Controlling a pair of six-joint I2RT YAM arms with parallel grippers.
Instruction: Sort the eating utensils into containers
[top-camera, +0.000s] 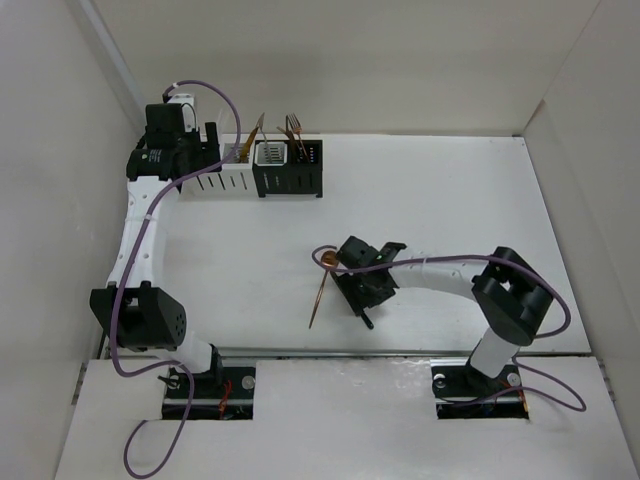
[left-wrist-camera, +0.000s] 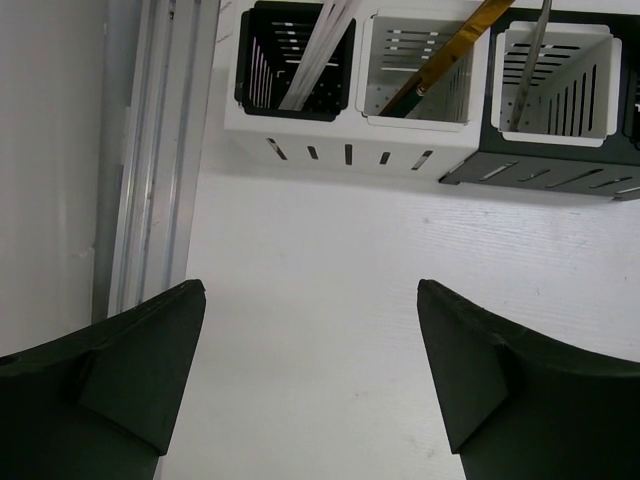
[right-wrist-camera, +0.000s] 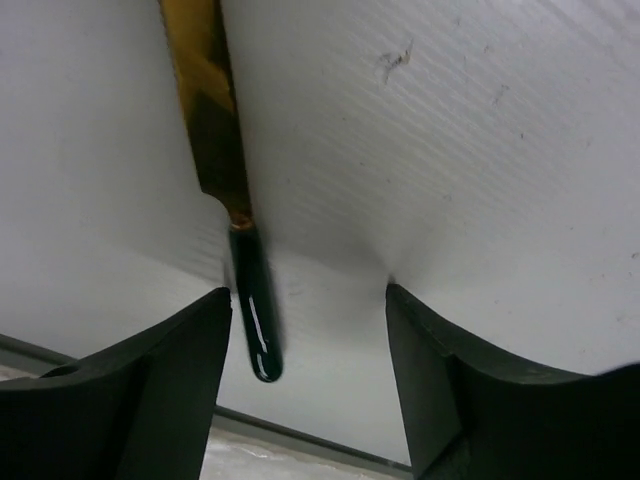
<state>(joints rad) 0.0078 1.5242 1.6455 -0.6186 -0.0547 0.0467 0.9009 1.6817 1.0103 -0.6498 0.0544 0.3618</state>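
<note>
Dark fingers of the right gripper (right-wrist-camera: 308, 300) stand moderately apart, low over the white counter (right-wrist-camera: 480, 150), clamping nothing. Between them, close by one finger and clear of the other, lies a slim utensil with a glossy dark handle and a flat gold blade (right-wrist-camera: 222, 170). Its handle end points back toward the gripper and its blade runs ahead. From above, a thin copper utensil (top-camera: 318, 295) lies on the counter just beside this gripper; whether it is the same piece cannot be told.

The left gripper (left-wrist-camera: 310, 290) hangs over the counter with its fingers spread wide and empty. Ahead of it stands the row of square perforated caddies (left-wrist-camera: 345, 135). The black-lined caddy (left-wrist-camera: 243, 70) straight ahead holds thin pale chopsticks (left-wrist-camera: 315, 55). The white caddy (left-wrist-camera: 410, 50) next along holds a leaning gold utensil with a dark lower end (left-wrist-camera: 450, 55). The white-lined caddy in a black shell (left-wrist-camera: 590, 90) beyond that holds a silver utensil (left-wrist-camera: 533, 60).
</note>
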